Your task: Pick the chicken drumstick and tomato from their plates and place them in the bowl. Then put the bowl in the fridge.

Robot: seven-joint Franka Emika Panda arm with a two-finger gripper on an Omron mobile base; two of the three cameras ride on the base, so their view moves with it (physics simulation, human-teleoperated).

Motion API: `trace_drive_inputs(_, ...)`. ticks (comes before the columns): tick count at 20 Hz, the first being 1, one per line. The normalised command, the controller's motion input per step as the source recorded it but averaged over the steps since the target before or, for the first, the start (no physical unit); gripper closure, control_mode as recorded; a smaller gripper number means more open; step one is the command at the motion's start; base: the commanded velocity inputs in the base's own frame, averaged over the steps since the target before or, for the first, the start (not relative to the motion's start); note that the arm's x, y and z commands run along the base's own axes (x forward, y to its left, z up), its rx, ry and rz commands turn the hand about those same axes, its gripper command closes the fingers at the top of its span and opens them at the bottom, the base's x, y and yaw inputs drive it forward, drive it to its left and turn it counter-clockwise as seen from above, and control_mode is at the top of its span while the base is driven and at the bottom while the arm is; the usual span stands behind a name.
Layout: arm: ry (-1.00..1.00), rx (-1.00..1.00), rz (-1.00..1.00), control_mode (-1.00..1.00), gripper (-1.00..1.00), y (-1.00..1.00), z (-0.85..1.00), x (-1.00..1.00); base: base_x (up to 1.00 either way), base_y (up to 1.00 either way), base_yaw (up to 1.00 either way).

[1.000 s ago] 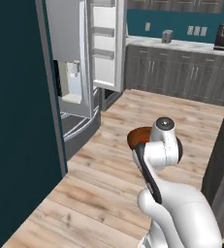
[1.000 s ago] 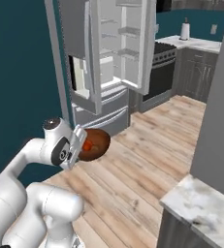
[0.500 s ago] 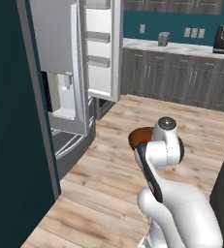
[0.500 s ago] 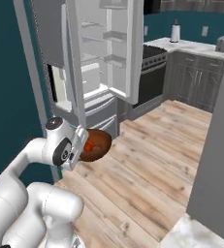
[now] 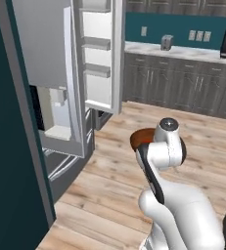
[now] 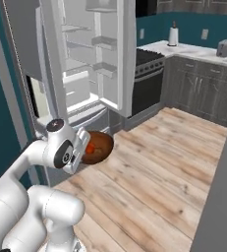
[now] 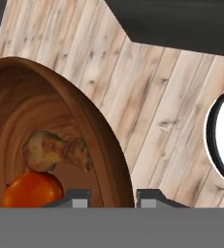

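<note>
Closer now than a second ago, the tall light grey fridge (image 6: pixel 70 64) with its white shelves and door racks takes up more of both base views, because the base has driven toward it across the pale plank floor; the arm's pose against the body looks unchanged.

The two-finger tool (image 7: pixel 111 196) is narrowed onto the rim of the round, deep brown wooden bowl (image 6: pixel 97 146), one fingertip inside the wall and one outside, holding it above the floor. In the hand view the small pale beige and brown chicken drumstick (image 7: pixel 55 151) lies inside the bowl, touching the round red-orange tomato (image 7: pixel 32 189) beside it. Both foods are loaded, so the step in hand appears to be carrying the bowl to the fridge.

In the right base view the bowl hangs in front of the arm, and the fridge's white interior lies ahead and to the left of it, higher than the bowl. The open door (image 5: pixel 102 53) with its racks stands on the right of the opening; the left-hand door (image 6: pixel 31 44) stands close by the arm's left. Between them the shelves look open. The floor to the right is free, with dark grey cabinets (image 5: pixel 183 85) well apart.
</note>
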Motion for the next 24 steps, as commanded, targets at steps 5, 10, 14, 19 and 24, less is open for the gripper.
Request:
trace_drive_inputs(5,0.00,0.00,0.00,1.00,1.00,0.00,0.00,0.00,0.71,-0.03,0.11)
trace_drive_inputs(10,0.00,0.00,0.00,1.00,1.00,0.00,0.00,0.00,0.48,-0.13,0.36)
trace_drive_inputs(14,0.00,0.00,0.00,1.00,1.00,0.00,0.00,0.00,0.53,-0.28,0.44)
trace_drive_inputs(19,0.00,0.00,0.00,1.00,1.00,0.00,0.00,0.00,0.57,-0.37,0.34)
trace_drive_inputs(24,0.00,0.00,0.00,1.00,1.00,0.00,0.00,0.00,0.47,-0.43,0.32)
